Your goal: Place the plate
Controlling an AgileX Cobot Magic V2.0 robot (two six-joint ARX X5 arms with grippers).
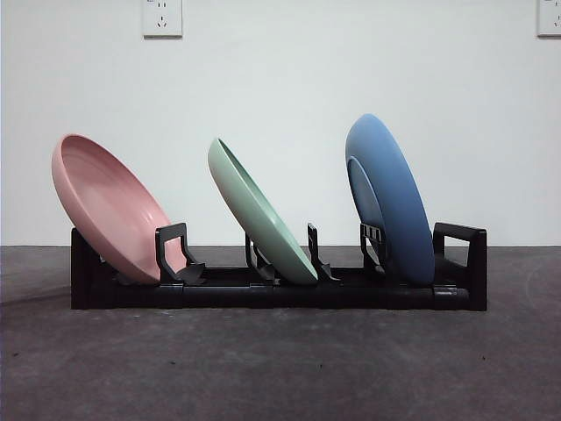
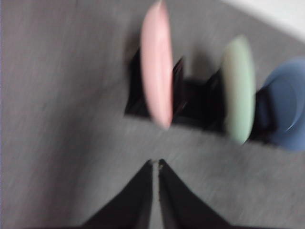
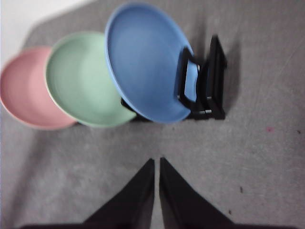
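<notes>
While all 3 plates lean in rack [image 1: 263, 294], job isn't done. Pink plate [image 1: 110, 210] tilts most, could tip if bumped. Left claw [image 2: 155, 164], right claw [image 3: 156, 162] closed, empty.

3 plates stand in 1 black rack [image 1: 263, 294]: 1 pink plate [image 1: 110, 206], 1 green plate [image 1: 259, 210], 1 blue plate [image 1: 394, 197].

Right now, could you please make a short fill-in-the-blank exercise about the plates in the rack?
1. The black rack holds ____ plates.
2. The green plate stands between the pink plate and the ____ plate.
3. The left hand and right hand hold ____.

Missing words: three; blue; nothing
</notes>
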